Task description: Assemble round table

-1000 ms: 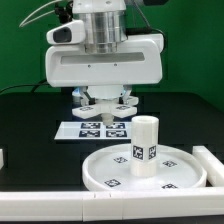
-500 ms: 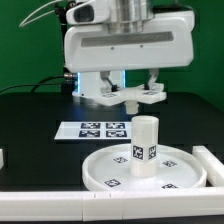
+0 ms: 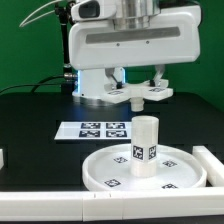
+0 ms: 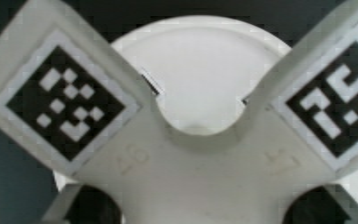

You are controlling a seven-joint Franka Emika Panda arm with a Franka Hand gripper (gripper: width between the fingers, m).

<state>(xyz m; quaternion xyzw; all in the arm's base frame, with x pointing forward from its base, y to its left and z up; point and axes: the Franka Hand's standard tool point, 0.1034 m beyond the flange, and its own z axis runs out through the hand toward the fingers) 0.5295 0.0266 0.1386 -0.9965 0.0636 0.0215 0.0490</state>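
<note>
The gripper (image 3: 136,84) is closed on the cross-shaped piece (image 3: 135,95) and holds it in the air over the worktop (image 3: 30,135). The piece hangs above the post (image 3: 146,146) and slightly to the exterior view's left of it. The post stands upright on the round disc (image 3: 100,176), near the front. To seat the piece well, I would centre its hub over the post top, keep the arms level, then lower straight and slowly.

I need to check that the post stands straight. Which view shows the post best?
The exterior view: the post stands upright and whole on the round disc. The cross-shaped piece fills the wrist view; whether the pale rounded shape behind it is the post, I cannot tell.
</note>
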